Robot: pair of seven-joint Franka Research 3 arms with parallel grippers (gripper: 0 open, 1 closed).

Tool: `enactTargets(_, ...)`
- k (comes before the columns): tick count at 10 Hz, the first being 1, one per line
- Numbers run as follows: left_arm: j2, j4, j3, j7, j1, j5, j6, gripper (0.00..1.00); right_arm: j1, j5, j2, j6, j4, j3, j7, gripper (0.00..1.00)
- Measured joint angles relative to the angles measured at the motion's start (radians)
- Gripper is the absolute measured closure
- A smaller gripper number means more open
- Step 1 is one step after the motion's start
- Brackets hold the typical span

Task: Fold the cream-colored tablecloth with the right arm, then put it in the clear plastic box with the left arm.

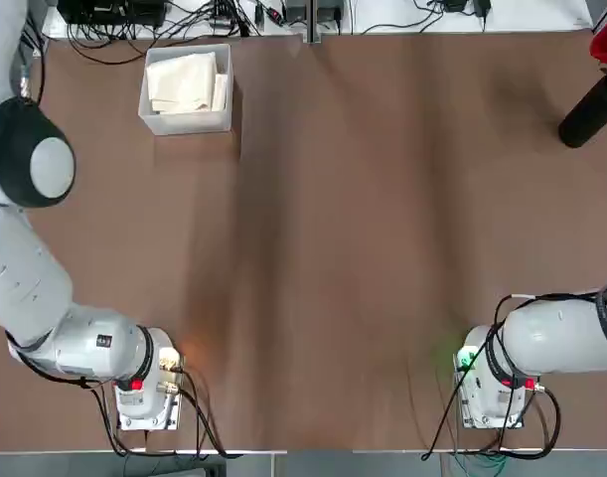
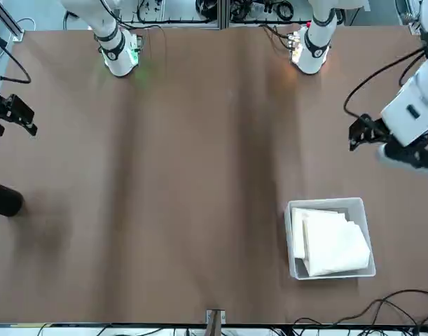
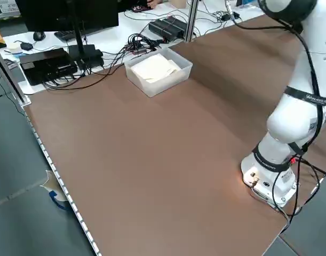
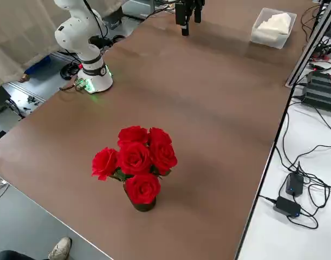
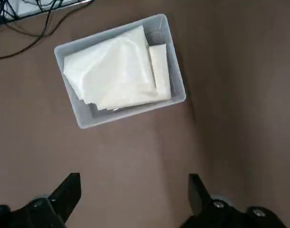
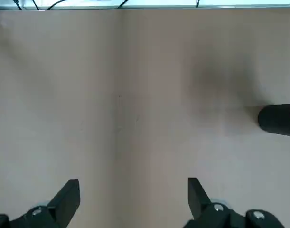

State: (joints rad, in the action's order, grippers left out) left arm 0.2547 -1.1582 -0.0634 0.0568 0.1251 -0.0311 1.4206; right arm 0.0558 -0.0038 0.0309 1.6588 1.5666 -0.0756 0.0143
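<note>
Now leaving folded cloth (image 5: 114, 73) inside box (image 5: 130, 112); left gripper (image 5: 135, 202) hovering beside, wide open, empty; right gripper (image 6: 134, 204) idling over table, wide open, empty. Retracting gently, clearing rim.

Tablecloth (image 1: 184, 82) inside box (image 1: 227, 119), on table (image 1: 333, 219).
</note>
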Motion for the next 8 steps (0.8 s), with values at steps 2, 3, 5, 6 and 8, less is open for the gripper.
enactTargets(2,-0.099,-0.126,0.085,0.002,-0.005,0.055,0.017,0.01,0.0,0.0,0.0,0.0,0.0,0.0,0.0,0.0)
enactTargets(3,-0.145,-0.189,0.11,0.003,-0.009,0.06,0.037,0.01,0.0,0.0,0.0,0.0,0.0,0.0,0.0,0.0)
enactTargets(5,-0.196,-0.274,0.127,0.003,-0.009,0.061,0.059,0.01,0.0,0.0,0.0,0.0,0.0,-0.002,0.0,0.0)
enactTargets(6,-0.202,-0.29,0.126,0.002,-0.009,0.061,0.06,0.01,0.0,0.0,0.0,0.0,0.0,-0.002,0.0,0.0)
enactTargets(8,-0.208,-0.323,0.122,-0.038,-0.008,0.061,0.075,0.01,0.0,0.0,0.0,0.0,0.0,-0.002,0.0,0.0)
